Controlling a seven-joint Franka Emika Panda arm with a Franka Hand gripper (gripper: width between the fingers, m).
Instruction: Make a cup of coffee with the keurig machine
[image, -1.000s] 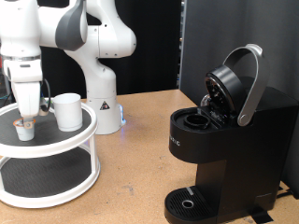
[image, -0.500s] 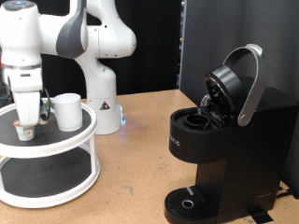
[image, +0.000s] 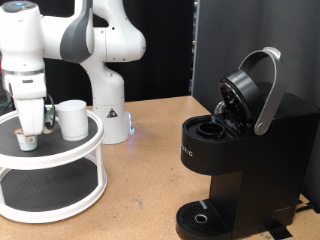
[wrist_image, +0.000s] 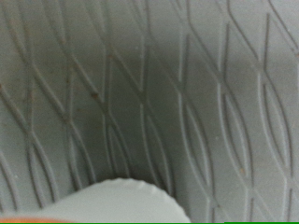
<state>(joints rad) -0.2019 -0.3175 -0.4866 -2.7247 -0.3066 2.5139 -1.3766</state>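
Note:
My gripper (image: 30, 130) hangs straight down over the top shelf of a white round two-tier stand (image: 60, 160) at the exterior view's left. Right under its fingertips stands a tiny white pod (image: 27, 141); its white rim also shows at the edge of the wrist view (wrist_image: 117, 201), above the shelf's grey patterned mat (wrist_image: 149, 93). No fingers show in the wrist view. The cup (image: 72, 119), a small white mug, stands on the same shelf just right of the gripper. The keurig machine (image: 240, 150), black, stands at the exterior view's right with its lid (image: 250, 88) raised.
The white robot base (image: 108, 105) stands behind the stand. A black panel (image: 250, 40) rises behind the machine. Bare brown tabletop (image: 150, 190) lies between the stand and the machine. The machine's round drip base (image: 205, 217) faces the exterior view's bottom.
The gripper has sunk slightly towards the pod. Cup, pod and machine have not moved.

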